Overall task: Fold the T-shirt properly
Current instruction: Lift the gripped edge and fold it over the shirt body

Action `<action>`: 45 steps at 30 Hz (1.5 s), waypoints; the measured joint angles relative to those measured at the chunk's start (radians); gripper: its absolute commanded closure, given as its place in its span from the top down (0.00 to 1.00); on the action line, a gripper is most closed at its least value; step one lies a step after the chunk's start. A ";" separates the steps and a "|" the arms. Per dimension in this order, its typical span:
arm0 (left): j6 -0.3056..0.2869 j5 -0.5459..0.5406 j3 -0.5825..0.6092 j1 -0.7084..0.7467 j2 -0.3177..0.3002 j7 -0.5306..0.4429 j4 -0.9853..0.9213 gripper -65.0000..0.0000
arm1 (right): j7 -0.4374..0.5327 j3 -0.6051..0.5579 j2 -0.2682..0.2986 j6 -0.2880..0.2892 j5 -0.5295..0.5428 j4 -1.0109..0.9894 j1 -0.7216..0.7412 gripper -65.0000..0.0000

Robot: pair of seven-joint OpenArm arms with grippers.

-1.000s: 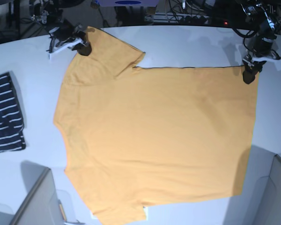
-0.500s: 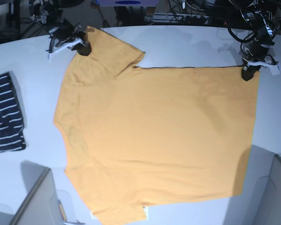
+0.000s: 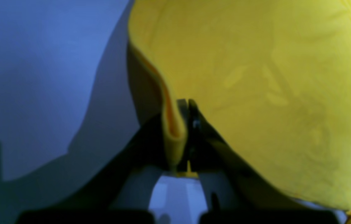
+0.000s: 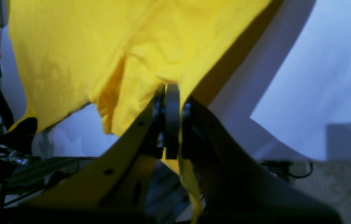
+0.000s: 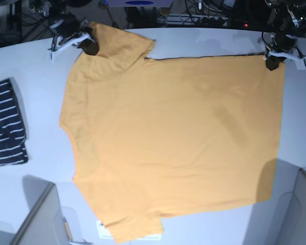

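Fabric fills most of the white tabletop [image 5: 35,66]: we see a large plain orange-yellow short-sleeved cotton T-shirt [image 5: 168,143] spread wide, its body running from left to right and one sleeve at the near edge. At the far left corner, our right gripper [image 5: 90,47], with dark fingers on a white mount, is clamped on a sleeve of the T-shirt; the right wrist view shows the jaws pressed together on a pinch of yellow cloth [image 4: 150,46], with a strip hanging below them. At the far right corner, our left gripper [image 5: 271,63] bites the hem corner; in the left wrist view its jaws are closed tight on a folded edge of the cloth [image 3: 256,77], which rises away from the table there. Both held corners look lifted off the table, though we cannot tell how far. On the table's left side, well apart from the shirt, lies a folded dark navy garment with thin white stripes [image 5: 7,125]. Grey panels [image 5: 38,217] stand at the near corners.
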 measured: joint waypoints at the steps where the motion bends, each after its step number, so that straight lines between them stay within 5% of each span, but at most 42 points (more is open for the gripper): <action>1: 0.000 -0.002 0.000 0.017 0.000 0.001 0.015 0.00 | -0.003 0.001 0.000 0.000 -0.003 0.011 -0.010 0.00; 7: 0.000 0.002 -0.002 0.063 0.000 0.005 0.124 0.00 | 0.000 0.001 0.000 0.000 0.001 0.093 -0.021 0.00; 13: 0.004 0.005 -0.002 0.019 -0.002 0.010 0.198 0.00 | -0.019 0.022 0.014 0.000 0.141 0.091 0.040 0.00; 16: 0.059 0.013 0.010 -0.026 -0.008 0.009 0.200 0.00 | -0.013 0.043 0.045 -0.008 0.178 0.090 0.093 0.00; 29: 0.086 0.143 0.009 -0.134 -0.003 0.015 0.202 0.00 | -0.158 0.043 0.055 -0.012 0.227 0.088 0.320 0.00; 33: 0.086 0.148 0.008 -0.165 -0.003 0.015 0.195 0.00 | -0.154 0.043 0.055 -0.116 0.226 0.083 0.356 0.00; 45: 0.085 0.278 0.009 -0.290 -0.005 0.014 0.076 0.00 | -0.164 0.034 0.055 -0.131 0.226 -0.119 0.504 0.00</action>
